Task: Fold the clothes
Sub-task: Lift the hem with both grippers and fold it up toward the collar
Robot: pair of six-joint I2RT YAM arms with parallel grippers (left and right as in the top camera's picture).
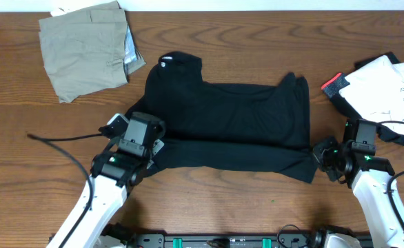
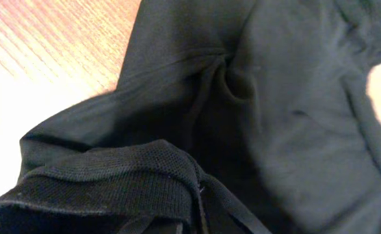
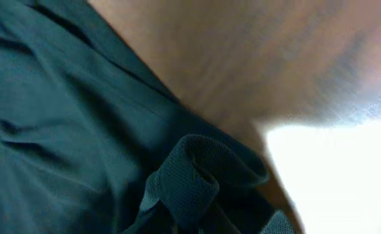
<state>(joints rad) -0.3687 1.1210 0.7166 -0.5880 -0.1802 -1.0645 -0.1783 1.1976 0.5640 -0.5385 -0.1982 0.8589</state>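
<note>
A black short-sleeved T-shirt [image 1: 229, 117] lies spread across the middle of the wooden table, its lower part doubled up in a long fold. My left gripper [image 1: 155, 146] is at the shirt's lower left corner. My right gripper [image 1: 319, 156] is at its lower right corner. In the left wrist view a bunched hem of the black fabric [image 2: 112, 185] fills the spot where the jaws sit and hides the fingers. The right wrist view shows a curled fold of the fabric [image 3: 200, 182] pinched the same way. Both grippers are shut on the shirt.
A folded khaki-olive piece [image 1: 85, 48] lies at the back left. A white printed top [image 1: 385, 93] rests on a black garment with red-white trim [image 1: 334, 84] at the right edge. My left arm's black cable [image 1: 57, 139] loops above the table [image 1: 23, 179] at the left.
</note>
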